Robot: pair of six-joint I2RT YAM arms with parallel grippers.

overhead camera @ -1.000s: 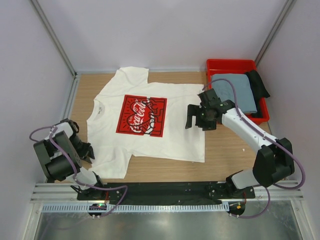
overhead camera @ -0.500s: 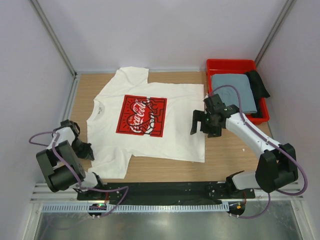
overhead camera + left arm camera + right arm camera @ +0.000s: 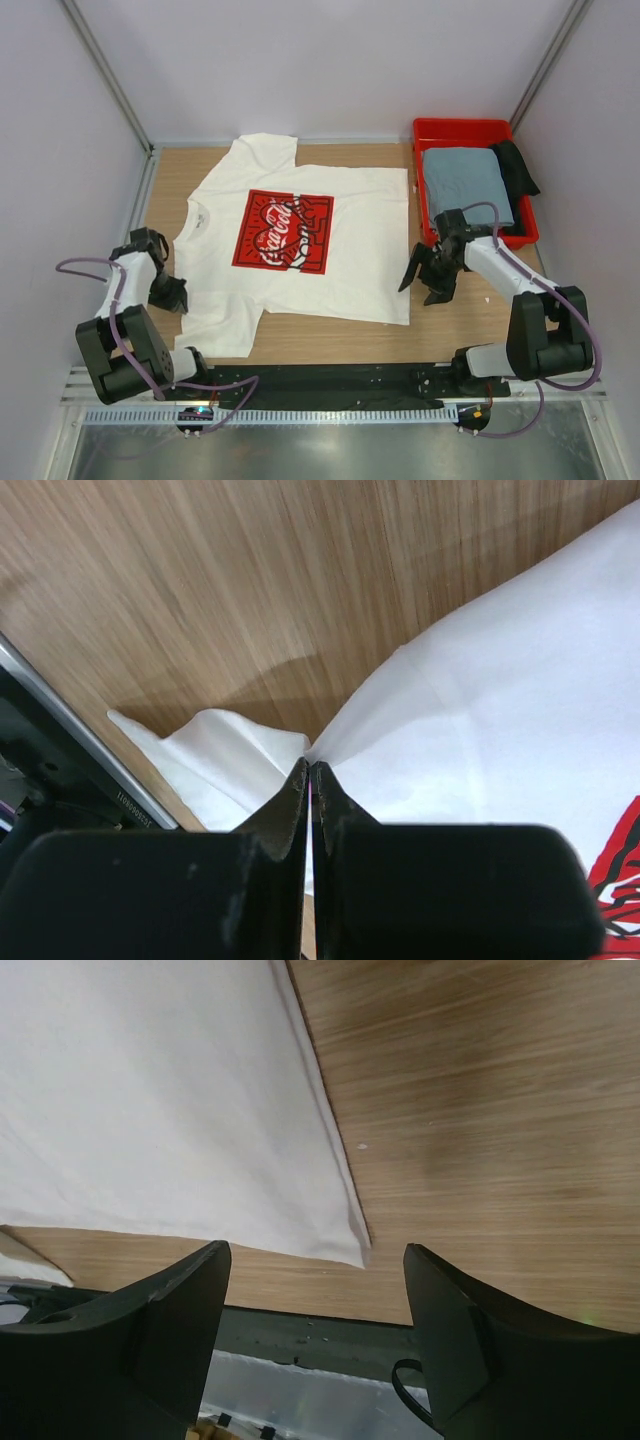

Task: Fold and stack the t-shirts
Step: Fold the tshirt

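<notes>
The white Coca-Cola t-shirt (image 3: 300,230) lies spread flat, print up, across the worktop (image 3: 470,300), collar toward the left arm; the grey-blue t-shirt (image 3: 468,183) sits folded in the red bin (image 3: 462,130) at the far right. The left end effector (image 3: 308,770) is pinched closed on the shirt's edge by the near sleeve, the cloth puckered up between its fingers. The right end effector (image 3: 315,1260) hangs with jaws apart above the near hem corner (image 3: 362,1255), holding nothing. To fold cleanly, the right should probably drop onto that corner and grip only it, so both ends lift level and the long edge carries over without dragging or bunching.
</notes>
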